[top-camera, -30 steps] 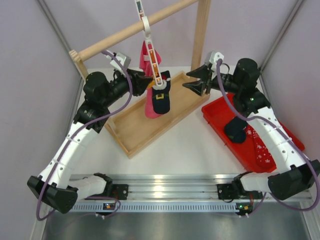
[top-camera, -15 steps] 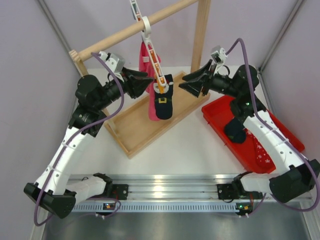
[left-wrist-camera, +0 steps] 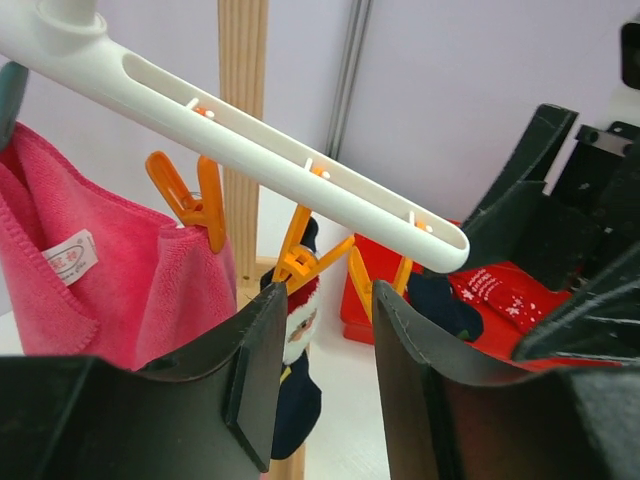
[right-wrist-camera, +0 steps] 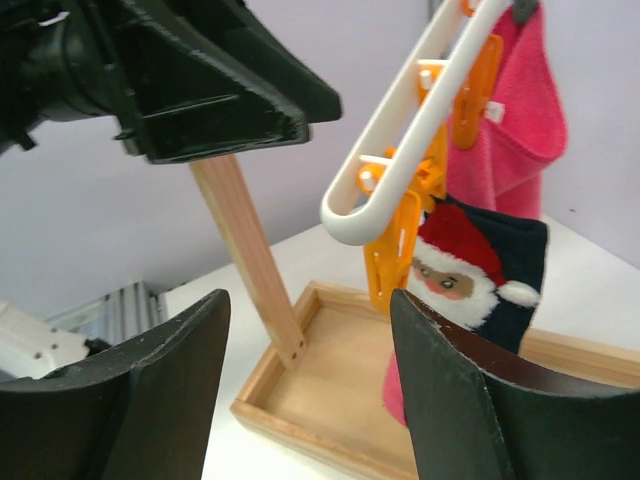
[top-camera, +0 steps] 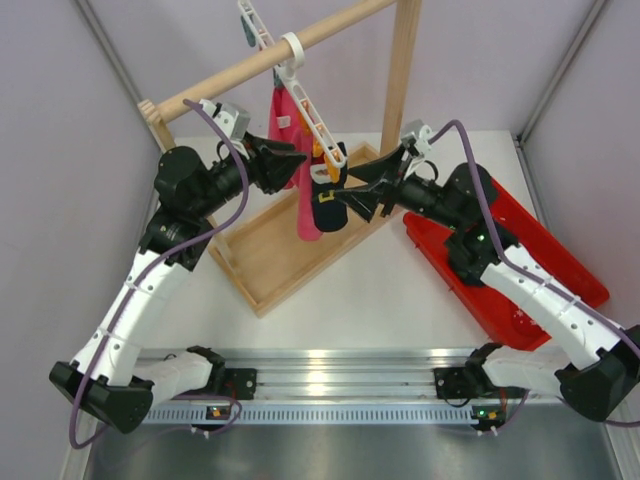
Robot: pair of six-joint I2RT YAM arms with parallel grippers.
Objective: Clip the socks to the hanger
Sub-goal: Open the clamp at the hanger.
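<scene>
The white hanger [top-camera: 305, 100] hangs by its ring hook on the wooden rail and slopes down to the right. One navy sock [top-camera: 326, 203] with a Santa face hangs from an orange clip [right-wrist-camera: 402, 250] near its low end. My left gripper [top-camera: 296, 160] is open and empty just left of the clips; in the left wrist view [left-wrist-camera: 330, 340] a yellow clip [left-wrist-camera: 312, 262] and the sock [left-wrist-camera: 290, 385] show between its jaws. My right gripper [top-camera: 357, 190] is open and empty, just right of the sock [right-wrist-camera: 485, 275]. A second dark sock [left-wrist-camera: 440, 305] lies in the red tray.
A long pink cloth [top-camera: 290, 125] hangs from the hanger behind the sock. The wooden rail frame has a post [top-camera: 401, 70] and a tray base [top-camera: 268, 262]. A red tray [top-camera: 565, 270] at the right also holds a red patterned sock [left-wrist-camera: 500, 290].
My right gripper has moved left, from near the post up to the hanging sock. The hanger has swung its upper end to the left. My left gripper has risen slightly toward the clips.
</scene>
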